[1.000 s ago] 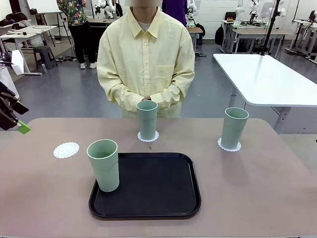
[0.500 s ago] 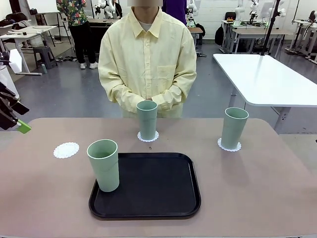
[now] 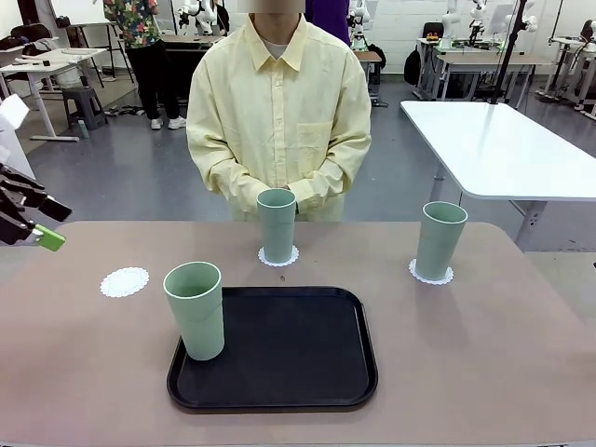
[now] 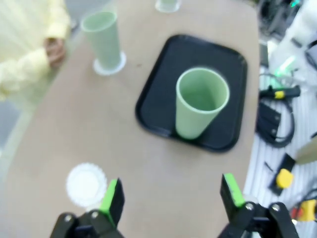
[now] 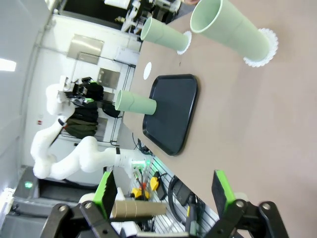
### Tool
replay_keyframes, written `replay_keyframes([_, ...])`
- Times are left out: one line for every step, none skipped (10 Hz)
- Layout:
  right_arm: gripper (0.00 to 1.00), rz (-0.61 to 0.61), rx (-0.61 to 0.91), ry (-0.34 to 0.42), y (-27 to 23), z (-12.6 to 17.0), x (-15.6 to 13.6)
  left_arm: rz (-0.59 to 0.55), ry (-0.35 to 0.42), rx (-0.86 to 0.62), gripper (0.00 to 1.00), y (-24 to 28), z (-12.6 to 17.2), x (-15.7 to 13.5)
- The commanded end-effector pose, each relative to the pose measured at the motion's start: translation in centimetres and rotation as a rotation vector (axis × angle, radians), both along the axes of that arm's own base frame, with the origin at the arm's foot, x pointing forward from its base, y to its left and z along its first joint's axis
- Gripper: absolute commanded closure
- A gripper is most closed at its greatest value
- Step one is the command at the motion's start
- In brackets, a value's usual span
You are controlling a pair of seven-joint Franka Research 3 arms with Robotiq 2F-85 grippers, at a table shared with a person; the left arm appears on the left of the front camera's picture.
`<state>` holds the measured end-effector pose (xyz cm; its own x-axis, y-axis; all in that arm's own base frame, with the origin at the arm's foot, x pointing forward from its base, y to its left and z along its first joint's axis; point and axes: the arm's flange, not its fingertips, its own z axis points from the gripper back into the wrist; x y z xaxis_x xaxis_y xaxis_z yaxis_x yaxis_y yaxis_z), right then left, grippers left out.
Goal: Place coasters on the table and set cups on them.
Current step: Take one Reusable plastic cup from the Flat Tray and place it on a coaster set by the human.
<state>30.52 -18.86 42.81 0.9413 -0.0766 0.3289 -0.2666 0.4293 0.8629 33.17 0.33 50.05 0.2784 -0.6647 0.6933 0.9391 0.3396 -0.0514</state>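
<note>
both hands spread, empty; matte mint cup (image 3: 196,309) on glossy black tray (image 3: 289,358), lacy coaster (image 3: 125,281) bare

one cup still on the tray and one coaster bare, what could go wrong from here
1. The remaining cup stands by the left edge of the black tray; an off-centre grasp by the open left gripper could tip this tall tumbler over the rim.
2. The bare coaster is thin paper, so a cup set down sliding might push or crumple it.
3. The coaster is little wider than a cup base, so a small placement error could leave the cup partly off it.
</note>
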Motion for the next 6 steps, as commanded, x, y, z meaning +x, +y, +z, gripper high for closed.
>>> replay_keyframes([0.00,-0.001,0.013,0.002,0.1,-0.1,-0.1,-0.132,-0.032,-0.131,0.00,1.0,-3.2,1.0])
replay_keyframes([0.00,-0.001,0.013,0.002,0.1,-0.1,-0.1,-0.120,-0.098,-0.160,0.00,1.0,-5.1,1.1])
replay_keyframes([0.00,-0.001,0.013,0.002,0.1,-0.1,-0.1,-0.094,-0.156,-0.176,0.00,0.9,-6.6,1.3])
replay_keyframes([0.00,-0.001,0.013,0.002,0.1,-0.1,-0.1,-0.097,-0.210,-0.198,0.00,0.9,-8.1,1.2])
replay_keyframes([0.00,-0.001,0.013,0.002,0.1,-0.1,-0.1,-0.104,-0.245,-0.202,0.00,0.7,-9.1,1.3])
replay_keyframes([0.00,-0.001,0.013,0.002,0.1,-0.1,-0.1,-0.126,-0.251,-0.201,0.00,0.5,-10.0,1.3])
